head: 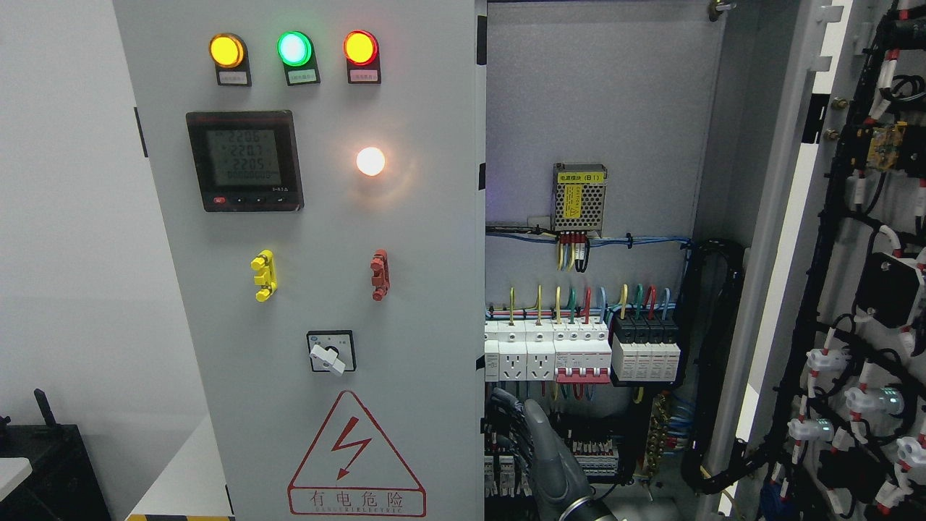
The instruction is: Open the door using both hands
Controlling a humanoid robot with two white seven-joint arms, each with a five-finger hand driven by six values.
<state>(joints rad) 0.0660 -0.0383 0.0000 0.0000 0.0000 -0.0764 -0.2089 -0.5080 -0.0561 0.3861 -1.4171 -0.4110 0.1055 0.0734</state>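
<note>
The tall grey cabinet has two doors. Its left door (pixel 405 289) is closed and carries four lit lamps, a meter (pixel 244 161), a rotary switch and a red warning triangle. Its right door (pixel 861 289) is swung wide open to the right, with the black wiring on its inner face showing. My right hand (pixel 517 434) rises from the bottom edge just right of the left door's free edge (pixel 482 325). Its fingers (pixel 506 420) are loosely spread towards that edge and hold nothing; I cannot tell whether they touch it. My left arm is out of sight.
Inside the open half are a power supply (pixel 579 197), a row of breakers and sockets (pixel 579 354) and cable bundles close behind my hand. A white wall and a dark object (pixel 43 449) lie at the lower left.
</note>
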